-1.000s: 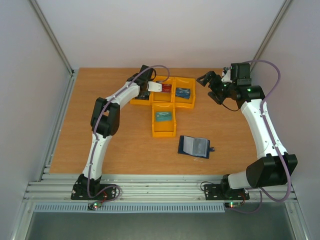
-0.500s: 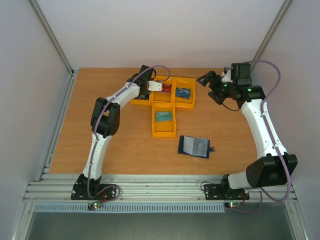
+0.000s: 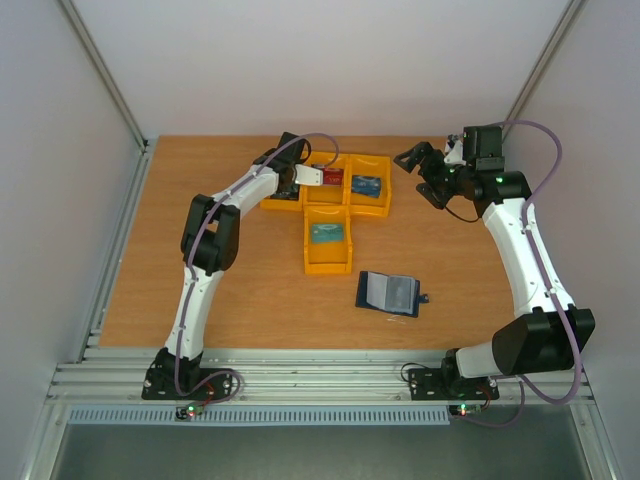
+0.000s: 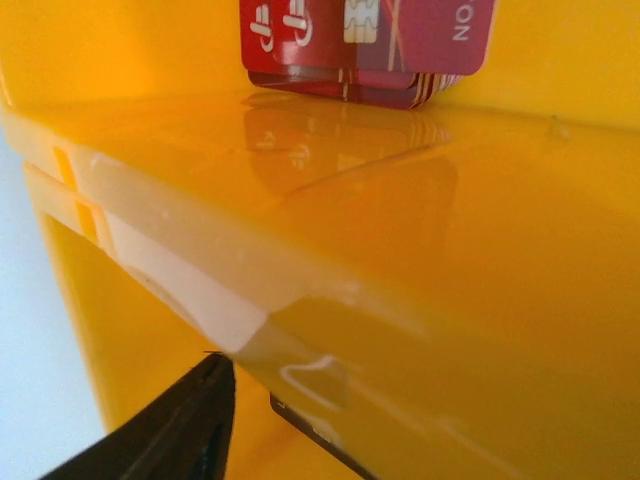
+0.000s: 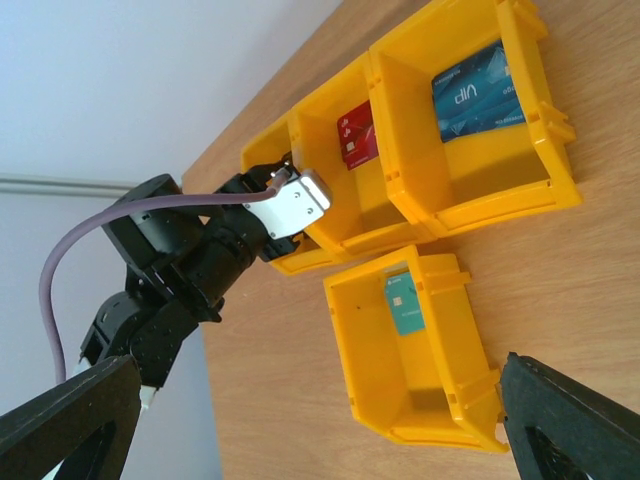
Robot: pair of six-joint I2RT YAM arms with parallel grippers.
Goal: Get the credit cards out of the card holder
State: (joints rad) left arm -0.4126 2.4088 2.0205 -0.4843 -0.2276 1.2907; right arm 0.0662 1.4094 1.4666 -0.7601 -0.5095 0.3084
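Barely a shift since 1 s ago. Top: left gripper dips at left end of bins, prob. dropping a card; right gripper parked high, clear; card holder lies open near worktop front, room all round. L wrist: bin wall fills view, jaws can't tell. R wrist: jaws wide, credit cards sorted in bins

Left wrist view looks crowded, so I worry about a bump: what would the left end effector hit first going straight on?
Probably the yellow bin wall close ahead; the red cards lie beyond it.
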